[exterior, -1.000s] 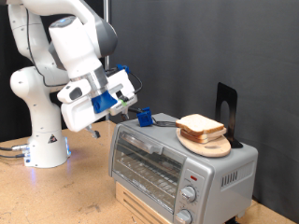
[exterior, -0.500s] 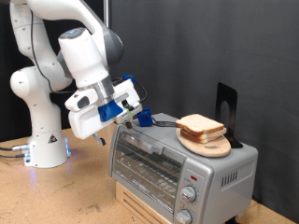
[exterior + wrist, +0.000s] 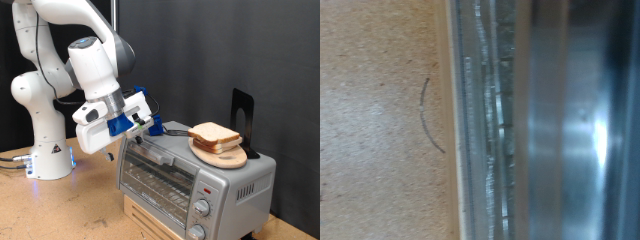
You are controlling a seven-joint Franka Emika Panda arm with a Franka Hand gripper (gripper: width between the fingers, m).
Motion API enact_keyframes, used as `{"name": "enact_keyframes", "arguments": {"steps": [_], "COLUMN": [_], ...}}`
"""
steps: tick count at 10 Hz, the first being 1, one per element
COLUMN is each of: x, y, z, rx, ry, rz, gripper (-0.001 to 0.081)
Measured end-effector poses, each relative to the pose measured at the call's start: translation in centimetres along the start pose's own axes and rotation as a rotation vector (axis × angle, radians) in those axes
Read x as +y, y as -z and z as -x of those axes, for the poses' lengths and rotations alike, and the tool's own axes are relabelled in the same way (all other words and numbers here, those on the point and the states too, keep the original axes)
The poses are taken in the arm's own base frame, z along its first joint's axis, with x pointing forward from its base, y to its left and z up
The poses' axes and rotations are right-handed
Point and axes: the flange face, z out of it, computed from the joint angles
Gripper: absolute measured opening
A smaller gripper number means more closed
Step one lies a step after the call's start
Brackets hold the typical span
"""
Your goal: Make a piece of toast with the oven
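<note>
While the oven (image 3: 190, 175) sits shut on its wooden stand with nothing visible on its wire rack, the gripper (image 3: 148, 128) hangs at the oven's upper front corner on the exterior view's left, close above the door's top edge; its fingers are wide apart. Bread slices (image 3: 215, 135) lie piled on a round wooden board (image 3: 222, 155) atop the oven, well apart from the gripper, and the piece of toast is presumably among them. Bread likely handles light, soft and crumbly, so a gentle pinch across opposite crust edges seems wisest.
</note>
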Motion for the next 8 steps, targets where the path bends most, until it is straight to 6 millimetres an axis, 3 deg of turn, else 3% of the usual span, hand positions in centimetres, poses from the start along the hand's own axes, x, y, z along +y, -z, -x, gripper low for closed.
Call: {"name": "enact_keyframes", "arguments": {"steps": [4,8], "x": [3.8,6.0], "y": [0.6,-1.8], "z": [-3.7,-6.4], "rx": [0.099,0.165], "ry": [-0.011,-0.061], "rz": [0.038,0.079], "gripper": [0.0808,0.0808]}}
